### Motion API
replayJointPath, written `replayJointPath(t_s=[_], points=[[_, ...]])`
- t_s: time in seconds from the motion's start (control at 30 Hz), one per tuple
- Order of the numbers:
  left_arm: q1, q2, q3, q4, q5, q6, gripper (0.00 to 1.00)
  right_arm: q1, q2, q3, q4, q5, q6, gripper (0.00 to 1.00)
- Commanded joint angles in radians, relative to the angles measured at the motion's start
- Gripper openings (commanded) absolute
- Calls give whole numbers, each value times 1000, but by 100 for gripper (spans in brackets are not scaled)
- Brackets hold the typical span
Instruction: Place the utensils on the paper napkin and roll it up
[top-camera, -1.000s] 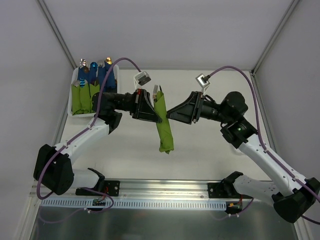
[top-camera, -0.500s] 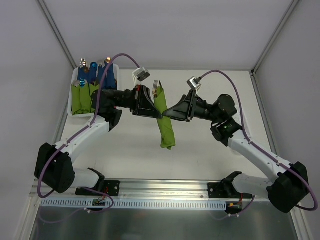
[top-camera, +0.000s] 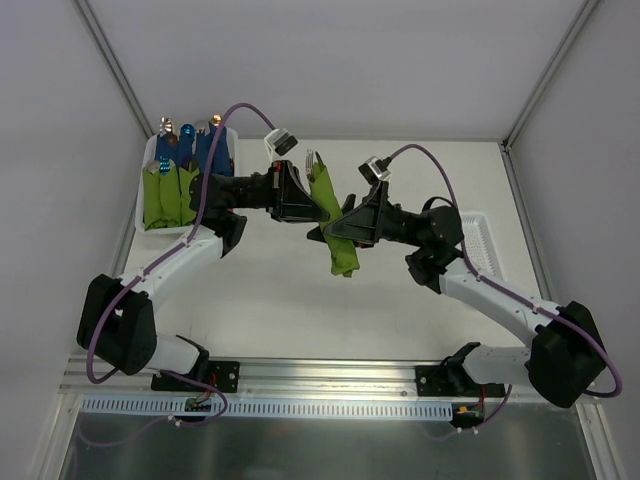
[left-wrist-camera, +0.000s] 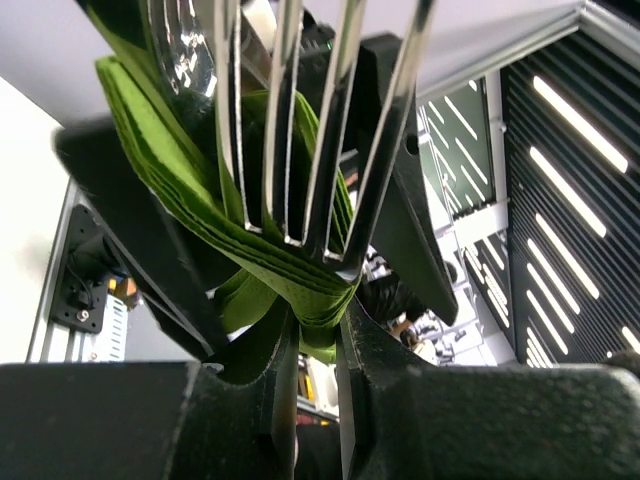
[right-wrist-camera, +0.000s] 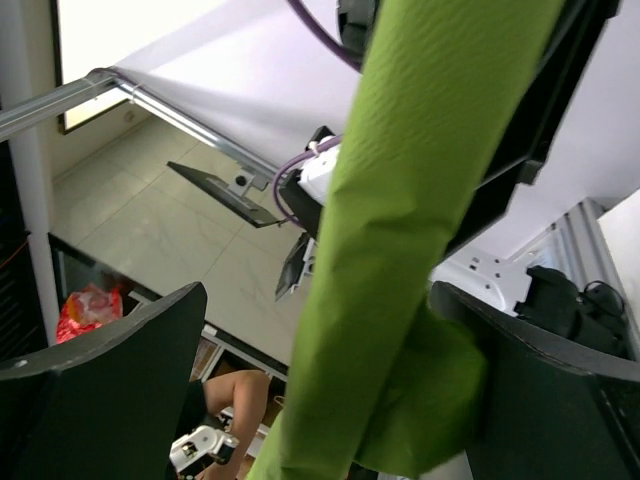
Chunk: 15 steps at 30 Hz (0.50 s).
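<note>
Upper left, one white bin (top-camera: 143, 205) holds three green rolls. Centre: my left gripper (top-camera: 320, 212) pinches the one rolled paper napkin (top-camera: 343, 255) in mid-air, with one fork (top-camera: 310, 158) poking out on top. My right gripper (top-camera: 328, 230) is spread wide either side of it. One white tray (top-camera: 480, 240) sits well apart at the right.

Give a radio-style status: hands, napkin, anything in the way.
Left hand shut on napkin roll, in the air, fork tines poking out the top. Right hand open, straddling the roll. Nothing in the way.

- No readable text, labels, brands or numbers in any view, honestly.
- Anything that might be print is too small or blurry.
</note>
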Motion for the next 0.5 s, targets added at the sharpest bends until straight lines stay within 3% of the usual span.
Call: replayJointPath(t_s=[0.0, 0.47], points=[[12, -15, 50, 508, -55, -21, 0, 11, 3, -5, 165, 17, 66, 99], [30, -15, 47, 508, -56, -32, 0, -40, -35, -78, 132, 19, 57, 93]])
